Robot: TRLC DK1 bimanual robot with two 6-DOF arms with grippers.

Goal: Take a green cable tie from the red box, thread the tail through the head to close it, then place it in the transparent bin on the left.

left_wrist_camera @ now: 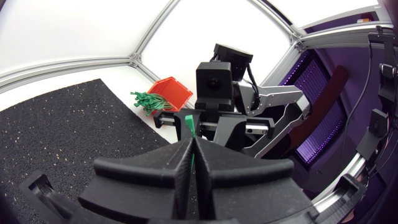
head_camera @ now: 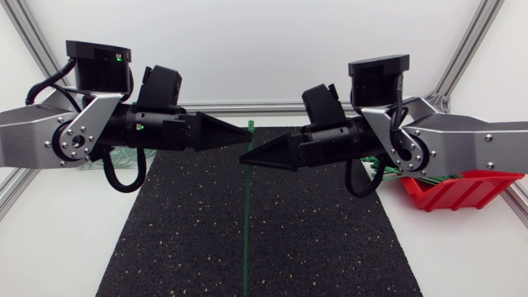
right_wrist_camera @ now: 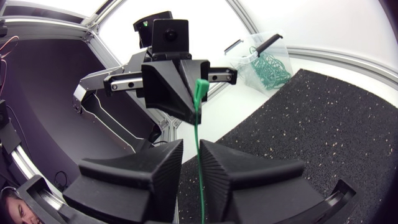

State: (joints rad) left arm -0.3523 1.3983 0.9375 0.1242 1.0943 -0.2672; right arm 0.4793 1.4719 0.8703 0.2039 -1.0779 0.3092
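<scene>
A green cable tie (head_camera: 247, 223) hangs straight down over the black mat (head_camera: 313, 239). My left gripper (head_camera: 246, 128) is shut on the tie near its upper end. In the left wrist view its fingers (left_wrist_camera: 180, 171) press together with a green sliver between them. The tie's top (right_wrist_camera: 199, 88) juts from the left gripper's tip. My right gripper (head_camera: 245, 159) sits just below the left one and points the opposite way. It is open, and the tie (right_wrist_camera: 200, 168) runs through the gap between its fingers. The red box (head_camera: 462, 188) is at the right with spare ties (left_wrist_camera: 146, 101).
The transparent bin (right_wrist_camera: 264, 62) with several closed green ties stands at the left, beyond the mat's edge. The two arms meet tip to tip above the mat's far middle. A white table surface (head_camera: 49, 247) flanks the mat on both sides.
</scene>
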